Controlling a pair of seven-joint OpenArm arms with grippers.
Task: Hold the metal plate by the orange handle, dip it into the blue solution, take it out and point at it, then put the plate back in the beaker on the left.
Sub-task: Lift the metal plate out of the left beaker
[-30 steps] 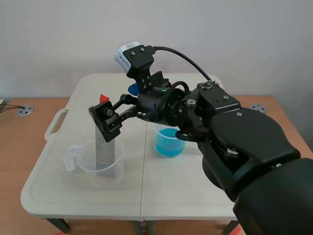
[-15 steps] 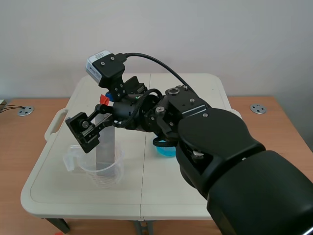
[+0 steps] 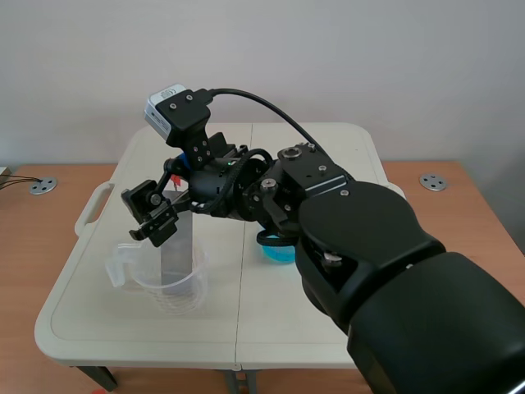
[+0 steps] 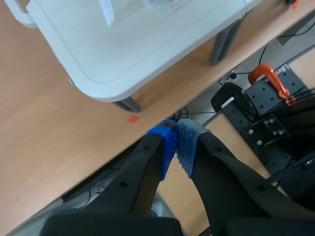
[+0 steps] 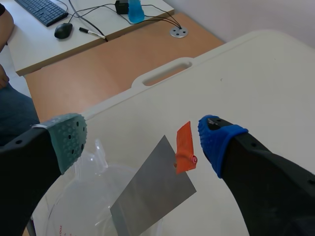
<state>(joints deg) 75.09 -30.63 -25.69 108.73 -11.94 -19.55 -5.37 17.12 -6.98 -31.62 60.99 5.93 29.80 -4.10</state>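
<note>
Right hand (image 5: 142, 140) closing, still partly open, empty, astride the metal plate (image 5: 152, 196): thin, stiff, light, probably slick; best pinched at its orange handle (image 5: 183, 147).

No word or number can be read for certain. In the left wrist view, a black perforated plate (image 4: 273, 129) on a wooden table top carries a short line of white lettering next to an orange clamp (image 4: 268, 77), too small and tilted to make out. In the right wrist view, the clear beaker (image 5: 74, 211) has red print low on its wall, blurred. The wrist camera (image 3: 174, 107) has a dark mark on its white housing, illegible.
</note>
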